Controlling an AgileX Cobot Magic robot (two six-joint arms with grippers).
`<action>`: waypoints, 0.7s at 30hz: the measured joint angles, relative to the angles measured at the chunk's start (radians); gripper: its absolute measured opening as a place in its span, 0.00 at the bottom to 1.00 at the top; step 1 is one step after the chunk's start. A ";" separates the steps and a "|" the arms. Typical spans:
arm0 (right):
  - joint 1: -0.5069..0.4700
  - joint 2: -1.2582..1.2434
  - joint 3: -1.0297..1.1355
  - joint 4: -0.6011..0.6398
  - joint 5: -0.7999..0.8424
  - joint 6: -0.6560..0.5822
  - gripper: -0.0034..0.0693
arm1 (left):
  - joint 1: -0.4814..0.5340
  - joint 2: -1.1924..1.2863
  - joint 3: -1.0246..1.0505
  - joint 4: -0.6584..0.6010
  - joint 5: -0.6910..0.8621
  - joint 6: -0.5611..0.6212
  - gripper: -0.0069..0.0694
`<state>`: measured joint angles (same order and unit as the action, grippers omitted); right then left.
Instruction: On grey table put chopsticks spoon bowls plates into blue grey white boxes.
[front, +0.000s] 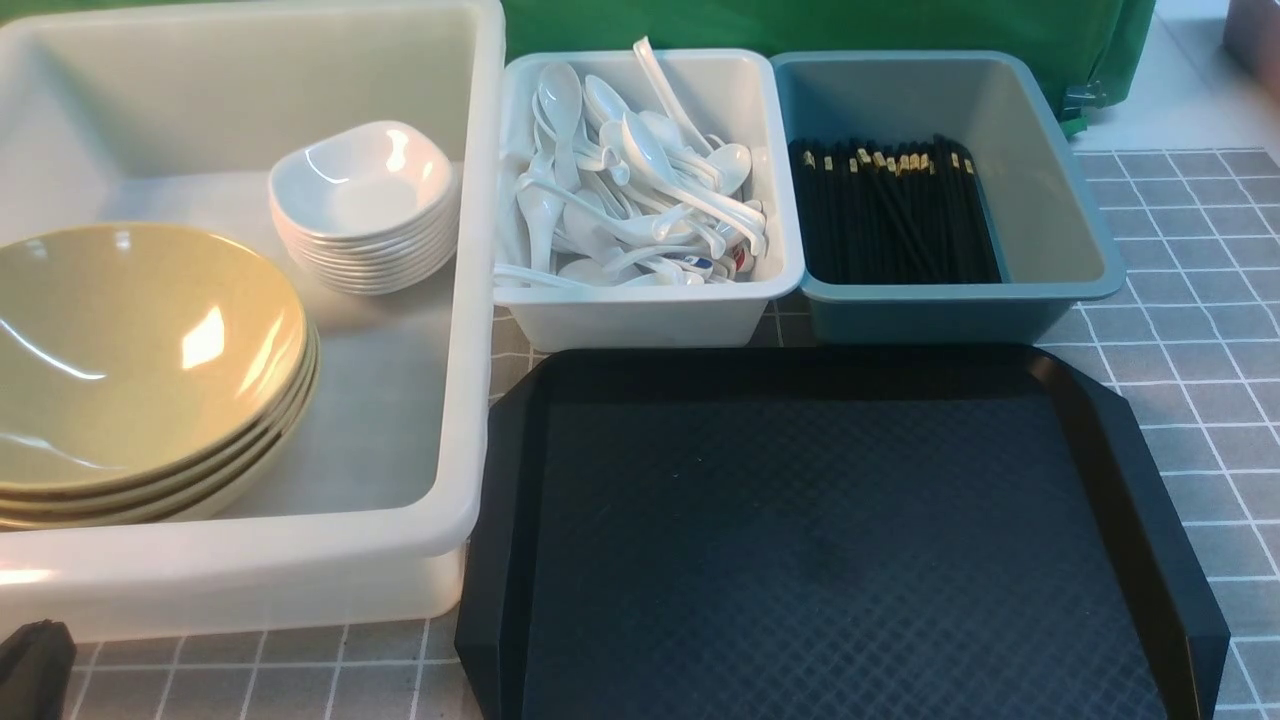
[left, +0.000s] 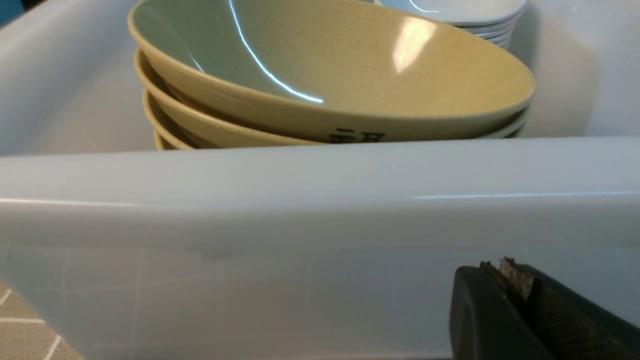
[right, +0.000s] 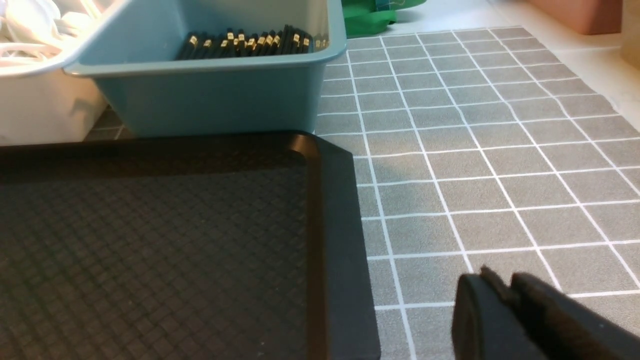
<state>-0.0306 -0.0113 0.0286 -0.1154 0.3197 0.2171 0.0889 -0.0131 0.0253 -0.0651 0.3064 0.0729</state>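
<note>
Everything seems sorted by kind: the wide olive-yellow bowls (front: 140, 350) nest in the big translucent tub (front: 460, 300), presumably because only it has room for them, with the small white plates (front: 360, 185) stacked beside them to save space. The spoons (front: 650, 190) lie jumbled in the white bin (front: 640, 320), while the chopsticks (front: 890, 220) run mostly side by side in the blue-grey bin (front: 950, 315), likely so they lie flat. Counting, I make it three boxes on the grey worktop (front: 1180, 400), one black tray (front: 800, 500) with nothing visible on it, four bowl rims and at least six plates; the spoons overlap too much for an exact count, as do the chopsticks, certainly more than ten of each. The left gripper (left: 500, 267) is clenched on nothing, outside the tub; the right gripper (right: 502, 280) looks empty, though I can't tell whether its blurred tips meet. I'd judge the sorting finished.
</note>
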 joint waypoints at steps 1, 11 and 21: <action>0.000 0.000 0.000 0.000 0.000 0.000 0.19 | 0.000 0.000 0.000 0.000 0.000 0.000 0.08; 0.000 0.000 0.000 0.000 0.000 0.000 0.21 | 0.000 0.000 0.000 0.000 0.000 0.001 0.08; 0.000 0.000 0.000 0.000 0.000 0.000 0.23 | 0.000 0.000 0.000 0.000 0.000 0.001 0.08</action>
<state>-0.0306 -0.0113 0.0286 -0.1154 0.3197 0.2171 0.0889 -0.0131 0.0253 -0.0651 0.3064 0.0737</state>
